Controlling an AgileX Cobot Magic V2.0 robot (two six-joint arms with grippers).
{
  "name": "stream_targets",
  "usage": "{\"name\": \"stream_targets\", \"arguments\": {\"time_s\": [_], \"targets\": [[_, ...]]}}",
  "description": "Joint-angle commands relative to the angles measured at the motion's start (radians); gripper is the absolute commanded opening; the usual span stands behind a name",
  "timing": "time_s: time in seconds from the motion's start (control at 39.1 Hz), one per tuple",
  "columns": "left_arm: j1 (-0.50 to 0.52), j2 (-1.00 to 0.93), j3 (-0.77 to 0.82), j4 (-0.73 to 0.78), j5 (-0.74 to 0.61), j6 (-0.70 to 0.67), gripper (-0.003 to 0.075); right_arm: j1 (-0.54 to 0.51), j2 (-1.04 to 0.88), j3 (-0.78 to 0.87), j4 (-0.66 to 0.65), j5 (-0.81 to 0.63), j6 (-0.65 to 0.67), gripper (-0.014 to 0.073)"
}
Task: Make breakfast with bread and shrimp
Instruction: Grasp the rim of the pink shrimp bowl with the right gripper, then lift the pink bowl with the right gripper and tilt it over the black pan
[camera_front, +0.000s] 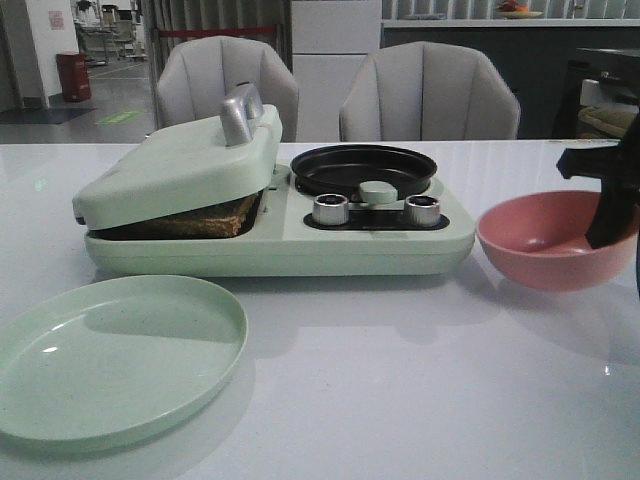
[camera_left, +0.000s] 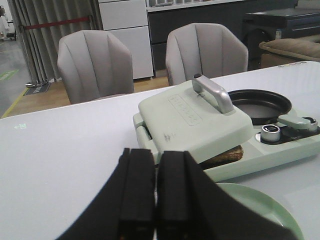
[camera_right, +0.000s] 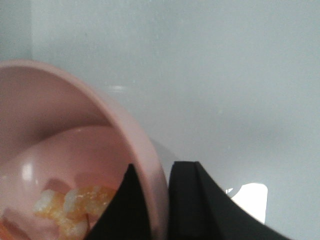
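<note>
The bread (camera_front: 205, 222) lies inside the mint-green sandwich press, with its brown edge showing under the half-lowered lid (camera_front: 180, 165). It also shows in the left wrist view (camera_left: 227, 155). The shrimp (camera_right: 70, 202) are orange and whitish pieces at the bottom of the pink bowl (camera_front: 545, 240). My right gripper (camera_front: 610, 235) is shut on the bowl's rim (camera_right: 145, 145), one finger inside and one outside (camera_right: 157, 165). My left gripper (camera_left: 156, 152) is shut and empty, on the near left of the press, and is out of the front view.
A black pan (camera_front: 362, 168) sits on the press's right half, behind two silver knobs (camera_front: 331, 209). An empty green plate (camera_front: 110, 355) lies front left and also shows in the left wrist view (camera_left: 265, 210). Two grey chairs (camera_front: 425, 95) stand behind the table.
</note>
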Motion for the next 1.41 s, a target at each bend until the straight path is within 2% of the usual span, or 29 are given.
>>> {"name": "stream_targets", "arguments": {"time_s": [0.0,0.18,0.33,0.77,0.89,0.97,1.2,1.28,1.38], "targets": [[-0.007,0.009,-0.026,-0.007,-0.078,-0.013,0.0114,0.002,-0.046,-0.104,0.071,-0.011,-0.006,0.0153],[-0.007,0.009,-0.026,-0.007,-0.078,-0.013,0.0114,0.018,-0.046,-0.239,0.21,-0.068,-0.006,0.0153],[-0.007,0.009,-0.026,-0.007,-0.078,-0.013,0.0114,0.066,-0.046,-0.31,0.248,-0.183,-0.006,0.0152],[-0.007,0.008,-0.026,-0.007,-0.078,-0.013,0.0114,0.286,0.029,-0.299,0.216,-0.899,-0.187,0.0141],[-0.007,0.006,-0.026,-0.007,-0.078,-0.013,0.0114,0.322,0.076,-0.258,0.117,-1.144,-0.188,0.0141],[-0.007,0.006,-0.026,-0.007,-0.078,-0.013,0.0114,0.335,0.11,-0.243,0.003,-1.262,-0.188,0.0141],[-0.007,0.006,-0.026,-0.007,-0.078,-0.013,0.0114,0.35,0.174,-0.225,-0.425,-1.328,-0.197,0.0141],[-0.007,0.006,-0.026,-0.007,-0.078,-0.013,0.0114,0.351,0.176,-0.214,-0.489,-1.336,-0.241,0.0141],[-0.007,0.006,-0.026,-0.007,-0.078,-0.013,0.0114,0.353,0.176,-0.201,-0.496,-1.364,-0.3,0.0141]]}}
